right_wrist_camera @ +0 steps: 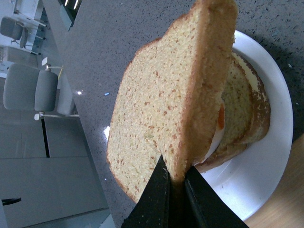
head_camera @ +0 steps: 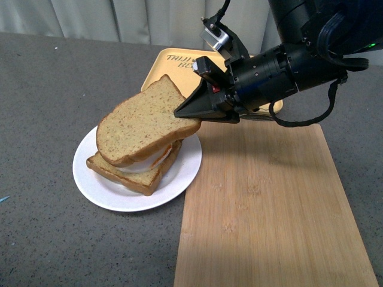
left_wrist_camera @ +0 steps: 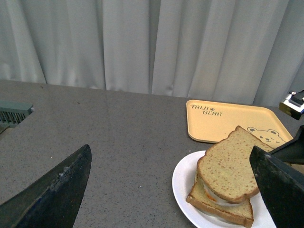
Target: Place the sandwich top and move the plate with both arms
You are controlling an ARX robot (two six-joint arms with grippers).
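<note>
The sandwich top (head_camera: 143, 122), a plain brown bread slice, hangs tilted over the white plate (head_camera: 90, 179). Its low edge rests on the lower slice (head_camera: 134, 176), where egg white and orange show in between. My right gripper (head_camera: 188, 113) is shut on the slice's right edge. In the right wrist view the right gripper (right_wrist_camera: 175, 178) pinches the sandwich top (right_wrist_camera: 166, 109) edge-on above the plate (right_wrist_camera: 266, 142). My left gripper (left_wrist_camera: 171, 149) is open and empty, well short of the plate (left_wrist_camera: 183, 183). The sandwich top (left_wrist_camera: 228, 164) shows beside its right finger (left_wrist_camera: 280, 185).
A yellow tray (head_camera: 173, 63) with a bear drawing lies behind the plate, also in the left wrist view (left_wrist_camera: 223, 118). A wooden board (head_camera: 269, 203) lies right of the plate, touching its rim. A green object (left_wrist_camera: 14, 114) sits on the grey table. Curtains hang behind.
</note>
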